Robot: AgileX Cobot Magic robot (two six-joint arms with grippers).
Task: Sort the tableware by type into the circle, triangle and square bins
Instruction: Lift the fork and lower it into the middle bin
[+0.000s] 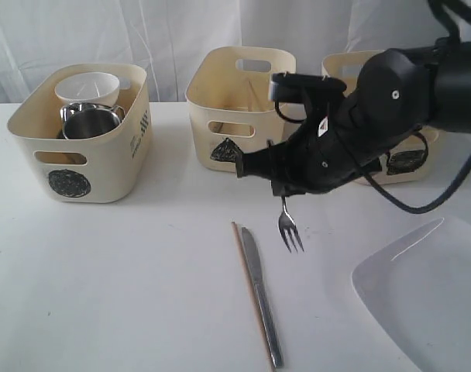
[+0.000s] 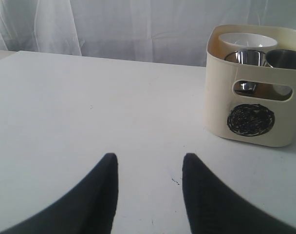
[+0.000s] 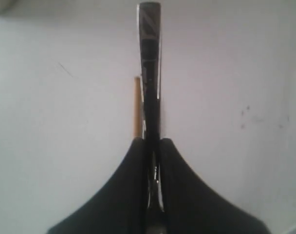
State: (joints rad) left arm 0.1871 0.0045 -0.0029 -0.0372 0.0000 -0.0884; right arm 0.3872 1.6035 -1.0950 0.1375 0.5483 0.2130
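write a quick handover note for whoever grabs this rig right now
Grippers: the left gripper is open and empty over the bare table, near the circle bin. The right gripper is shut on the fork, which hangs tines down, clear of the table, in front of the triangle bin.
Done: white bowl and steel mug are in the circle bin.
Left: bin the fork. The knife and chopstick lie side by side on the table, with the white square plate to their right. The square bin is mostly hidden behind the right arm.
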